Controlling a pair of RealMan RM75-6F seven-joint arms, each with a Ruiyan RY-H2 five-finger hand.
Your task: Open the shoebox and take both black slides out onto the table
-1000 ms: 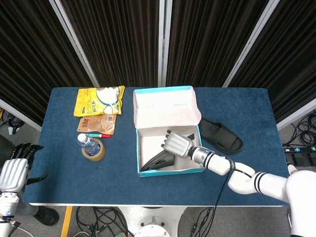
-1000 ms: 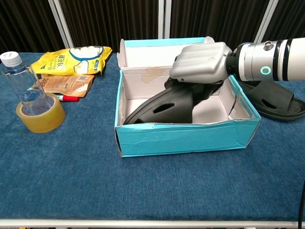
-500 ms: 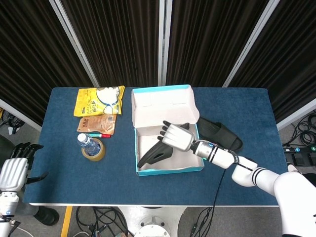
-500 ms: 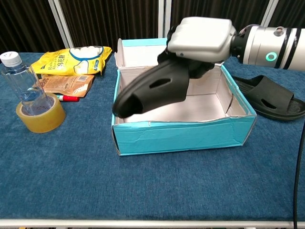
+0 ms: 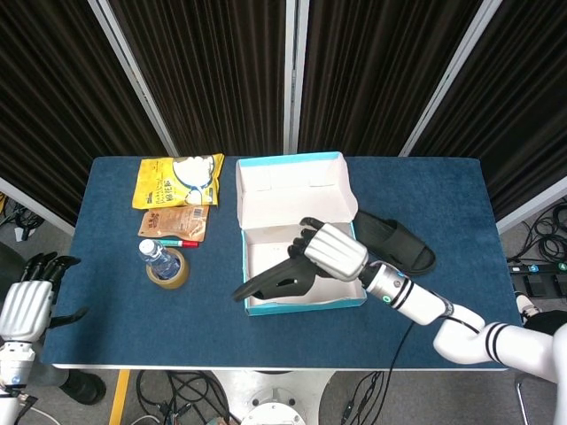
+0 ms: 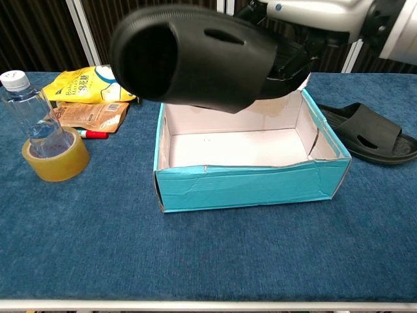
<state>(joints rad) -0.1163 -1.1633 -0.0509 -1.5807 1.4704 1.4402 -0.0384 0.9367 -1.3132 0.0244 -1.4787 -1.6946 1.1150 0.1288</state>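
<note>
The right hand grips a black slide by its heel end, fingers closed behind the strap, and holds it in the air above the shoebox. From the head view the slide's toe pokes out past the box's front-left corner, tilted downward and away from the hand. In the chest view the same slide looms large above the box, its open toe end facing the camera, with the hand behind it at the top edge.

The shoebox sits open, turquoise outside and white inside, its lid raised behind it. Its inside floor shows bare white card in the chest view.

The second black slide lies flat on the blue bench just beside the box's right wall, sole down.

The left hand hangs off the bench's left edge, well apart from the box, fingers apart and holding nothing.

Left of the box sit a yellow snack bag, an orange-brown packet, a red marker, and a clear bottle standing inside a tape roll. The yellow bag carries printed lettering, too small to read.
</note>
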